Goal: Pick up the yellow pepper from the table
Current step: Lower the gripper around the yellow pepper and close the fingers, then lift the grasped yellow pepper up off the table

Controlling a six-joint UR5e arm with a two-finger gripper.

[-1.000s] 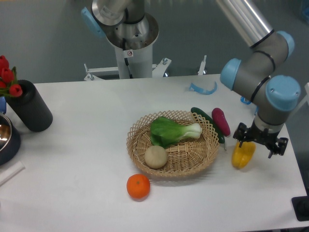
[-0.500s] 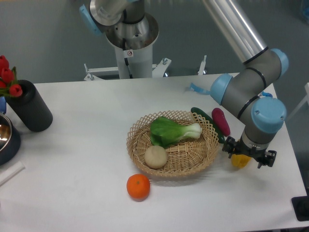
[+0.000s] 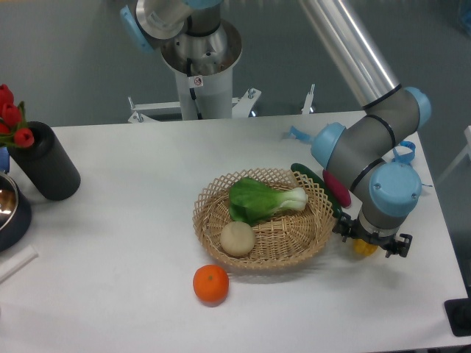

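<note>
You are dealing with the yellow pepper [image 3: 363, 247], which is likely light and hollow, with a firm but glossy, slippery skin; judging from that, you would do best closing across its broad lobed body rather than near the stem, and squeezing gently so it is not bruising or popping out. Only a small patch of bright yellow is showing, since the gripper [image 3: 370, 243] is sitting right over it and hiding most of its shape. It is lying on the table [image 3: 118, 243], just beside the right edge of the wicker basket [image 3: 213, 220], near the front right. You can tell that the fingers are spread wide, not clamped on it. An orange fruit [image 3: 210, 284] is resting well apart at the front.
</note>
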